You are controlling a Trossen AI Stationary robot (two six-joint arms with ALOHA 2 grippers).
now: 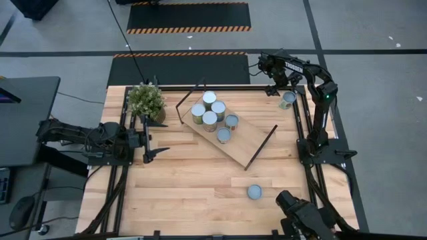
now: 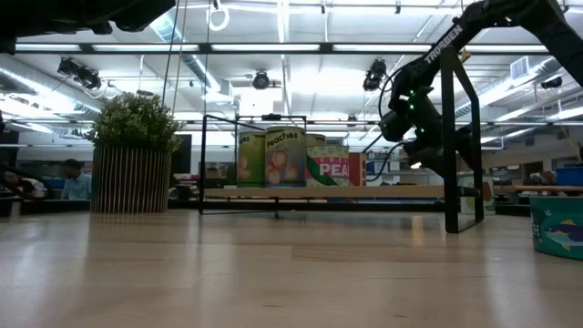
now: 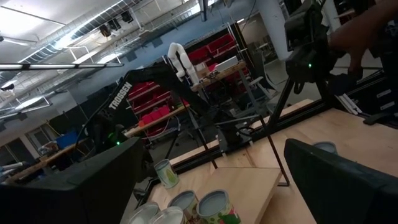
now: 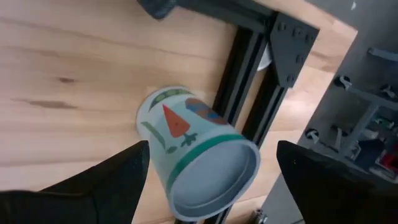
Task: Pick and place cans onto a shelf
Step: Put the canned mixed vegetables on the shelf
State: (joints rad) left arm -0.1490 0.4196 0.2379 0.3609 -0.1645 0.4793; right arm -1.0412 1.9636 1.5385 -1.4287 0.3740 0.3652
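Several cans point(image 1: 212, 110) stand upright on the shelf point(image 1: 248, 141), a light-wood board lying slantwise mid-table. Another can point(image 1: 254, 193) stands on the table near the front right. A further can point(image 4: 198, 154), with a carrot-and-pea label, stands upright at the far right point(image 1: 287, 100), against a black frame rail point(image 4: 239, 74). My right gripper point(image 4: 212, 152) hovers over it, open, one finger on each side, apart from it. My left gripper point(image 1: 153, 144) waits open at the table's left, beside the plant.
A leafy potted plant point(image 1: 146, 101) stands at the far left, next to the shelf's end. Black frame rails point(image 1: 303, 127) run along the table's right and left edges. Bare tabletop point(image 1: 193, 190) lies between the shelf and the near edge.
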